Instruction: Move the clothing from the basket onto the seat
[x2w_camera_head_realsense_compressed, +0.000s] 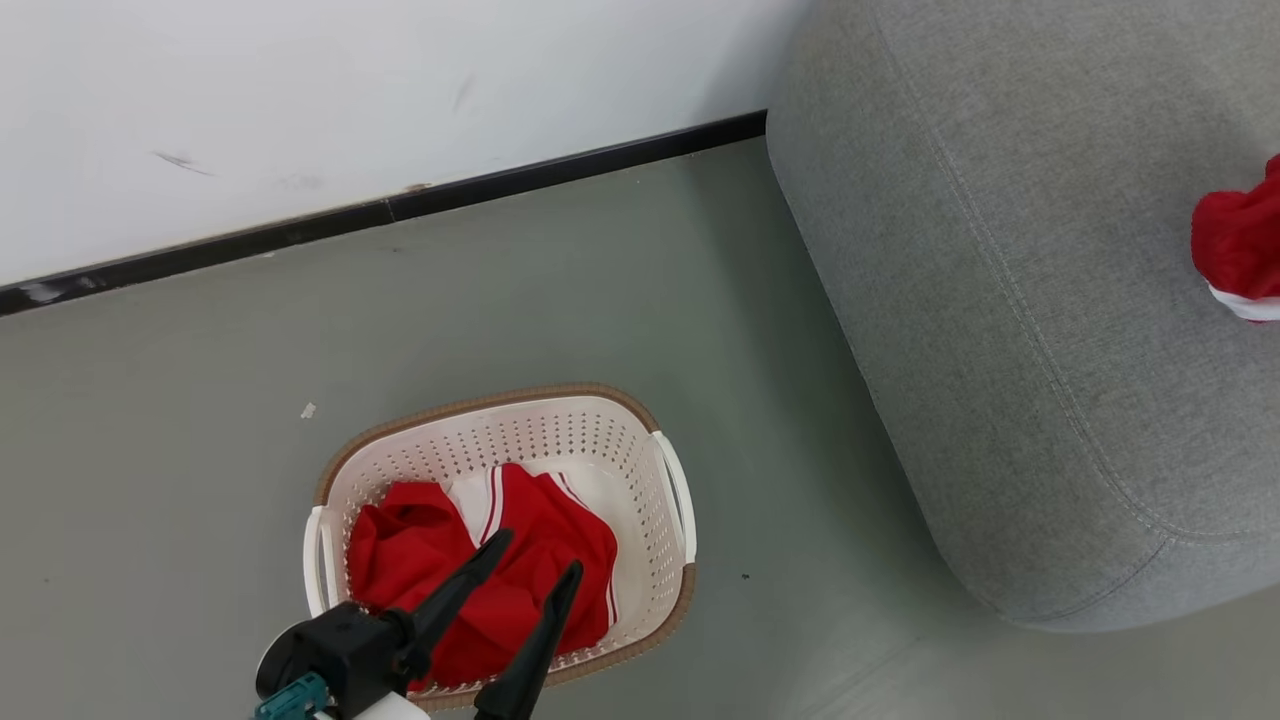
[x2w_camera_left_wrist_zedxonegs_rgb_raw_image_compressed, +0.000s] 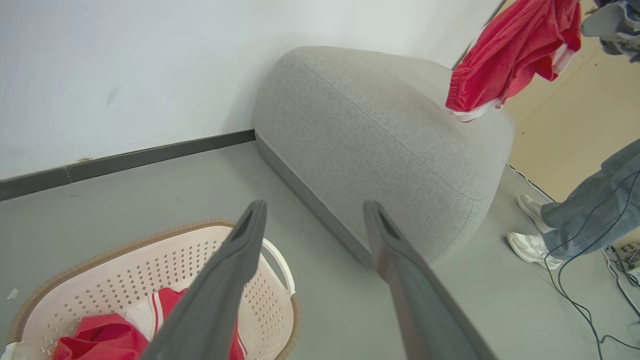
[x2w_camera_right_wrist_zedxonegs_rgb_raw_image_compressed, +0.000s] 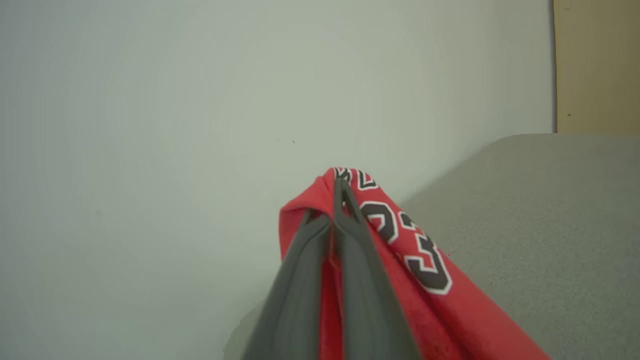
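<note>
Right fingers (x2w_camera_right_wrist_zedxonegs_rgb_raw_image_compressed: 300, 280) clamped on jersey (x2w_camera_right_wrist_zedxonegs_rgb_raw_image_compressed: 450, 310) over seat (x2w_camera_right_wrist_zedxonegs_rgb_raw_image_compressed: 550, 225); left fingers (x2w_camera_head_realsense_compressed: 460, 580) apart above red clothing (x2w_camera_head_realsense_compressed: 540, 530) in basket (x2w_camera_head_realsense_compressed: 560, 430).

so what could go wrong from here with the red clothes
1. The right gripper pinches the jersey above the seat, close to its rounded edge; released there, it might slide off to the floor.
2. The open left gripper hovers over the clothing in the basket; a deep grab could catch the perforated wall.
</note>
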